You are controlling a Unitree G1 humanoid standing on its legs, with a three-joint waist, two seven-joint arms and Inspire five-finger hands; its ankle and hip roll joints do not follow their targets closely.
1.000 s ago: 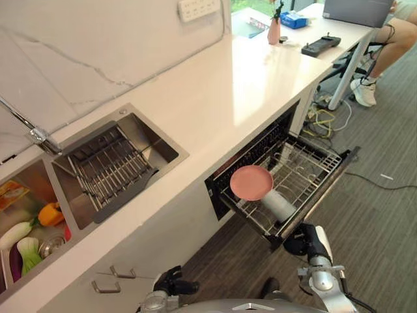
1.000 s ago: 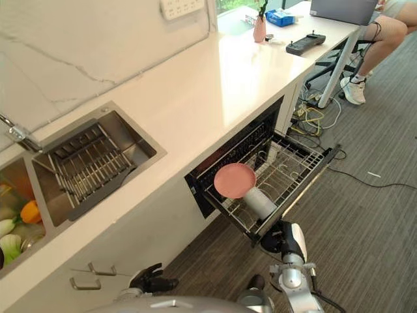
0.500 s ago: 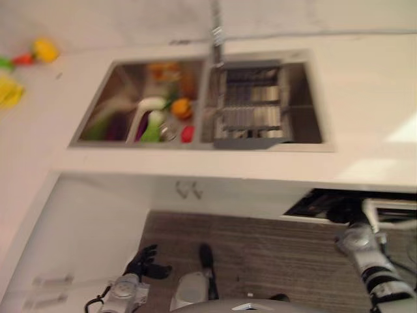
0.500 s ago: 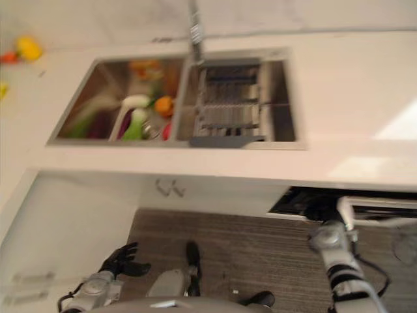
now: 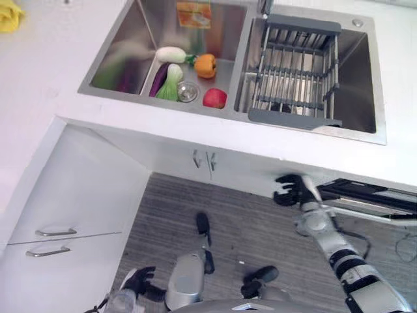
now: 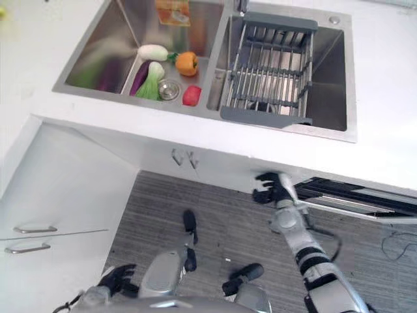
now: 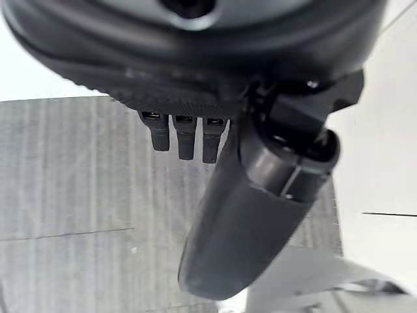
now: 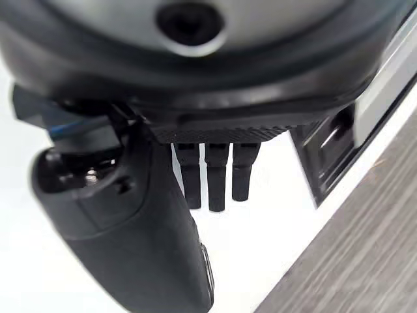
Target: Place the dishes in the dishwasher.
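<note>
White counter [image 5: 39, 78] fills the upper part of the head views, with a two-bowl sink [image 5: 365, 130] cut into it. Largest first: the left bowl, upper centre, holds vegetables [image 5: 171, 73]; the right bowl, upper right, holds a grey-framed rack [image 5: 296, 72]. You can make out no plate or cup in either bowl. Next, the dishwasher [image 5: 374, 195]: its dark closed front shows at the right edge, mid-height, under the counter lip. The dishes inside it are hidden behind its front.

Your right hand [image 5: 293, 190] sits right of centre, just below the counter lip, fingers only slightly open, holding nothing. The dishwasher edge lies just to its right, with its long axis running level toward the right edge of the picture. Your left hand [image 5: 138, 282] hangs at the lower left over the floor [image 5: 260, 228], fingers loose and empty, well apart from the dishwasher. Judged from this, the right hand is the nearer one for any move at the dishwasher.
</note>
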